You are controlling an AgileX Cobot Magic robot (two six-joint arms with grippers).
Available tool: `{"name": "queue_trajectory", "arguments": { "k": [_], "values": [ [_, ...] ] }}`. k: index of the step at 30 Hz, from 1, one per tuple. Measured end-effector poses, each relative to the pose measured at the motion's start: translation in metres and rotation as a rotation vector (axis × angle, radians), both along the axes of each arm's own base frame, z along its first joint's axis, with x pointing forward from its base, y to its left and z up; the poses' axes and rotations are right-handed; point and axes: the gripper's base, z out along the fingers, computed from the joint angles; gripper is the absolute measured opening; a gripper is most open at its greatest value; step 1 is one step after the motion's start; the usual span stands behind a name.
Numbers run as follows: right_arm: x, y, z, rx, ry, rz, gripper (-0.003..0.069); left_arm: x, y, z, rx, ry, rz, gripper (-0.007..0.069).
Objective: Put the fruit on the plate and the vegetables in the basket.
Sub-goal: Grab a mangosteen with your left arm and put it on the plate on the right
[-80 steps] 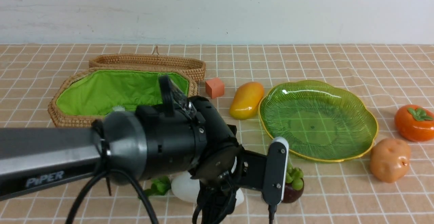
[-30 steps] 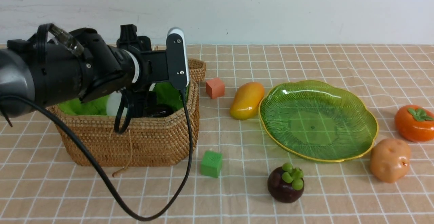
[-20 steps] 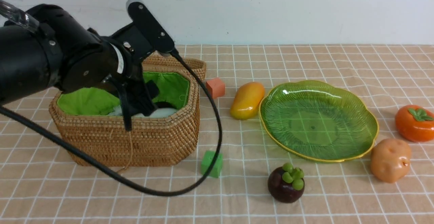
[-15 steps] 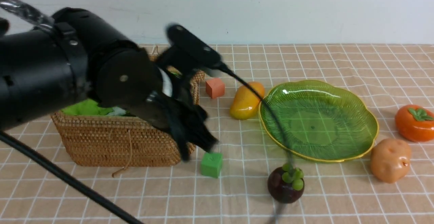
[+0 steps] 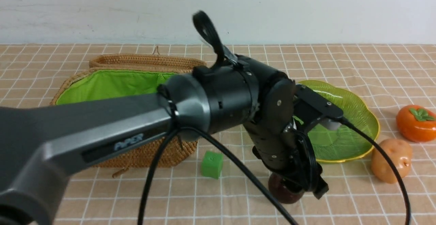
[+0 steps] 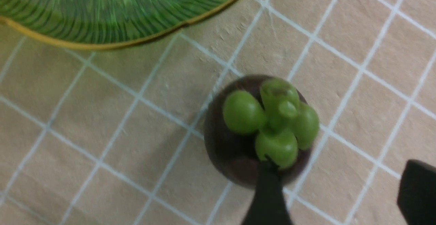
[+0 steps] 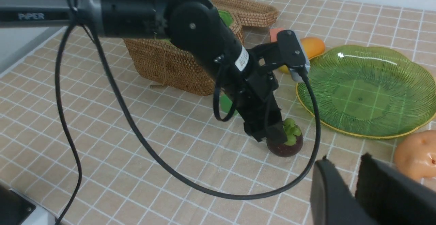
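The table (image 5: pixel 340 58) is seen from high on the robot's side toward the wall (image 5: pixel 306 10) in the front view, the mangosteen (image 6: pixel 262 133) is looked down on from very close in the left wrist view, and it and the plate (image 7: pixel 374 82) are also seen from higher and farther off in the right wrist view.

Plate (image 5: pixel 361 116): transl. green glass look, ribbed, glossy, gold rim. Basket (image 7: pixel 170 68), at plate's 9 o'clock: rough woven wicker w/ matt green cloth lining (image 5: pixel 109 83). Mangosteen (image 6: pixel 231 150), persimmon (image 5: pixel 415 124): smooth, glossy plastic. Potato (image 5: pixel 390 162): lumpy, slight sheen. Cube (image 5: pixel 212 164): matt, foam-like. Tablecloth (image 5: pixel 340 197): matt cloth. Arm (image 5: pixel 231 102): matt blk plastic, grey metal-look link.
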Motion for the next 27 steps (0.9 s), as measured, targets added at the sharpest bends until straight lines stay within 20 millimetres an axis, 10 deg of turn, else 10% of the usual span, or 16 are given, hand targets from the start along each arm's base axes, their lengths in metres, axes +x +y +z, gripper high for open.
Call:
{"name": "queue_trajectory", "arguments": {
  "k": [5,14,22,27],
  "values": [
    [-0.002,-0.001,0.000,0.003,-0.006,0.000,0.0143,0.012,-0.007,-0.033,0.050,-0.044,-0.016,0.0662],
    [-0.006,-0.002,0.000,0.008,-0.017,-0.001,0.0143,0.017,-0.008,-0.058,0.102,-0.005,0.050,0.0543],
    [-0.004,-0.004,-0.001,-0.013,-0.023,-0.028,0.0143,0.007,0.007,0.013,0.063,-0.025,0.127,0.0543],
    [0.004,-0.009,-0.010,-0.032,0.020,-0.114,0.0145,0.029,-0.019,0.061,-0.226,-0.182,0.136,0.0543]
  ]
}}
